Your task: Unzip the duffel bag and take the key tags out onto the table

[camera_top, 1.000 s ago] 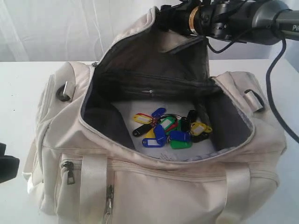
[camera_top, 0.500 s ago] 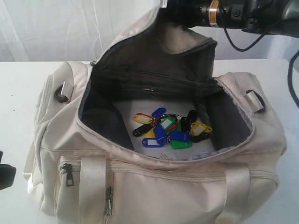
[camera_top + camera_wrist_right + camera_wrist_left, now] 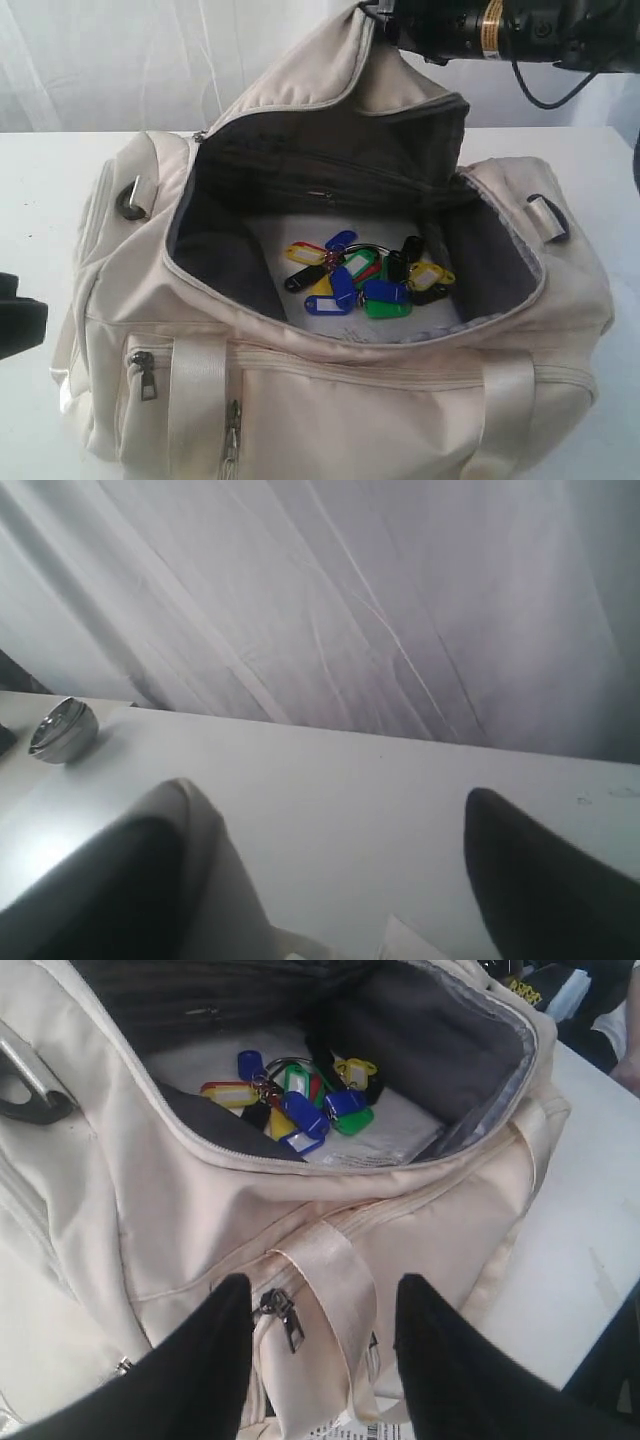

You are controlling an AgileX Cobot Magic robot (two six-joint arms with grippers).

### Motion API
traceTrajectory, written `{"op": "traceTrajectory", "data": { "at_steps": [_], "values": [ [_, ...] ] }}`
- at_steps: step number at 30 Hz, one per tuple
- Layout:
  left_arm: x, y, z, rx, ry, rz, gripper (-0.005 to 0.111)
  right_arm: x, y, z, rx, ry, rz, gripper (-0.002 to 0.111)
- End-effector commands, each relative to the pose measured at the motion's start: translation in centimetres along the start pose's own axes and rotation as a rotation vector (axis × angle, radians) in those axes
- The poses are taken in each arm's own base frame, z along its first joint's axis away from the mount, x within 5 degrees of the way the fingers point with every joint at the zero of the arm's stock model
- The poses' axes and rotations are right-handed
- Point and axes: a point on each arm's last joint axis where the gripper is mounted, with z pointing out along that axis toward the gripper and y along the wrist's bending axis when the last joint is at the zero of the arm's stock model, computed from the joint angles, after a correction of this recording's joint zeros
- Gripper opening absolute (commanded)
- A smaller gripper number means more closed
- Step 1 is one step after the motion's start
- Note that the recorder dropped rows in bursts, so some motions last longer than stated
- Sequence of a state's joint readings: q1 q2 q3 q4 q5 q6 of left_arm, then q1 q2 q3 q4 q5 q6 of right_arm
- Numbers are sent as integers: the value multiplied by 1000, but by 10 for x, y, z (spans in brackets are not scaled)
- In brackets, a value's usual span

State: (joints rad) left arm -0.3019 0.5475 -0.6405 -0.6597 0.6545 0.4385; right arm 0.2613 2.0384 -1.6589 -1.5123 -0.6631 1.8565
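- Left claw is open and holds nothing. Its 2 black fingers hang over the near side of the bag, with a zip pull and a satin strap showing between them.
- In the exterior view this claw sits at the left edge, just beside the bag's end and above the bench.
- Right claw is open, its 2 fingers set wide apart. Cream fabric lies against 1 finger, and nothing sits between them.
- Right arm lies across the top right corner of the exterior view, its tip at the raised flap of the bag.
- Cream in colour, the bag rests on the white bench. Its top is unzipped and gapes wide, showing grey lining.
- Inside the bag, the tags lie in 1 bunch on the pale bottom. They are blue, yellow, green, red and black, on metal rings.
- 1 dark D-ring sits at the bag's left end.
- 1 shiny metal dome stands on the bench, in front of a white curtain.
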Motion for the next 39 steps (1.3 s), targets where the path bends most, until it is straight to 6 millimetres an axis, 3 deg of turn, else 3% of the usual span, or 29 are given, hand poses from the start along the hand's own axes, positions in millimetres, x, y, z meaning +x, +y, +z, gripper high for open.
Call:
{"op": "traceTrajectory", "data": {
  "at_steps": [1,5,7,10,12,16,19,23,27,30,36,39],
  "values": [
    [-1,2,7,23,23,-36,49,18,-19,9,8,53,106,68],
    [-1,6,15,29,62,-51,49,46,-7,20,-88,242,32,68],
    [0,7,16,30,70,-53,49,47,-11,22,-34,241,6,68],
    [0,6,16,34,75,-53,49,38,-31,22,193,130,87,68],
    [1,6,16,42,86,-53,49,37,-32,22,208,122,86,68],
    [1,6,16,43,90,-51,49,42,-10,20,-54,204,175,68],
    [2,5,16,45,95,-50,49,44,1,17,-157,253,177,68],
    [-1,7,16,33,66,-47,48,45,4,16,-191,271,175,68],
    [-17,9,17,18,-104,62,37,46,2,15,-174,286,153,68],
    [-28,15,28,6,-182,220,38,47,3,15,-185,292,154,68],
    [-42,32,68,55,-261,438,63,47,3,15,-184,291,154,68],
    [-48,45,91,46,-341,549,67,47,3,15,-184,291,154,68]
  ]
}}
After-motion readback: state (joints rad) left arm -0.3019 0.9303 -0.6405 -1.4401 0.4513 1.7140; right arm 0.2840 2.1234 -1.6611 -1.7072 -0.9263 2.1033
